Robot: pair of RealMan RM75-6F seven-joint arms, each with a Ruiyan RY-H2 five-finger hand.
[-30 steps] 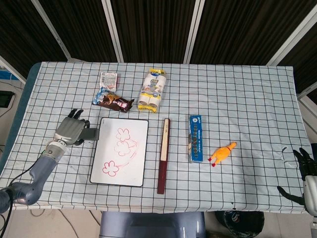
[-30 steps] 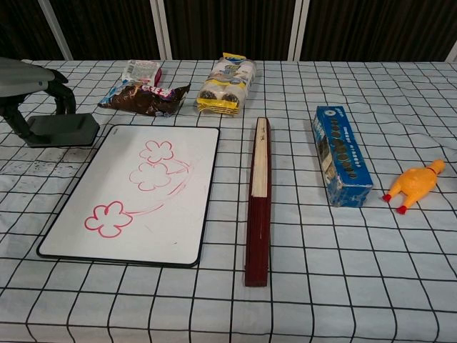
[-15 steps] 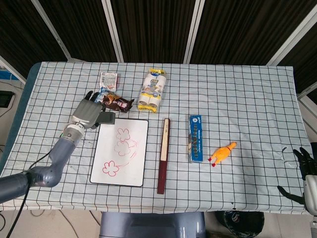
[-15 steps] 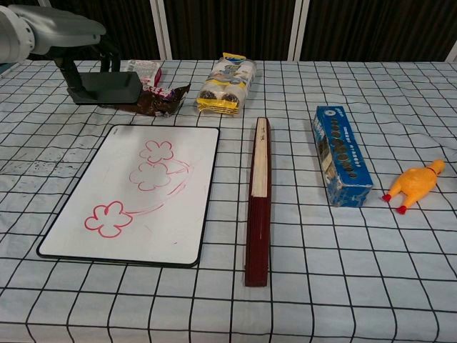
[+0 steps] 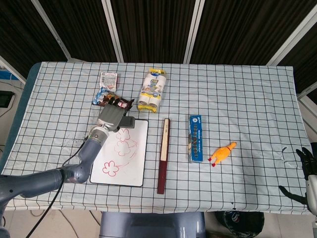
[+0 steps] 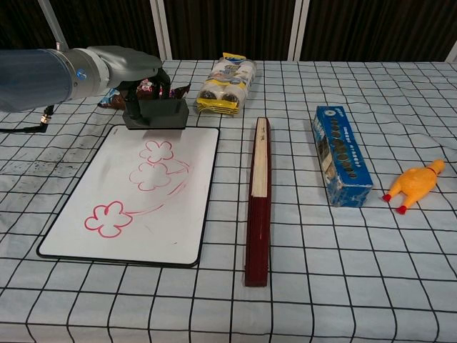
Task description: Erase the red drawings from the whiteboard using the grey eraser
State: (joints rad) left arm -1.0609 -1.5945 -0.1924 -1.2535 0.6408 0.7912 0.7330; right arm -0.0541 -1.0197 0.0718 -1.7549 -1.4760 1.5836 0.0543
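Observation:
The whiteboard (image 5: 120, 159) (image 6: 86, 182) lies at the table's left front, with three red flower drawings (image 5: 122, 147) (image 6: 150, 175) on it. My left hand (image 5: 111, 116) (image 6: 132, 71) holds the grey eraser (image 5: 124, 121) (image 6: 156, 113) over the board's far edge, just above the top flower. It is unclear whether the eraser touches the board. My right hand (image 5: 308, 174) hangs off the table's right front corner, fingers spread, holding nothing; the chest view does not show it.
A brown snack wrapper (image 5: 119, 101) and a white packet (image 5: 108, 78) lie behind the board. A yellow-white roll pack (image 5: 152, 89), a dark red folded fan (image 5: 163, 156), a blue box (image 5: 195, 138) and a yellow rubber chicken (image 5: 222, 152) stand to the right.
My left hand has carried the eraser from beside the board's left edge, past its far left corner, to over its far edge. The right hand has stayed put.

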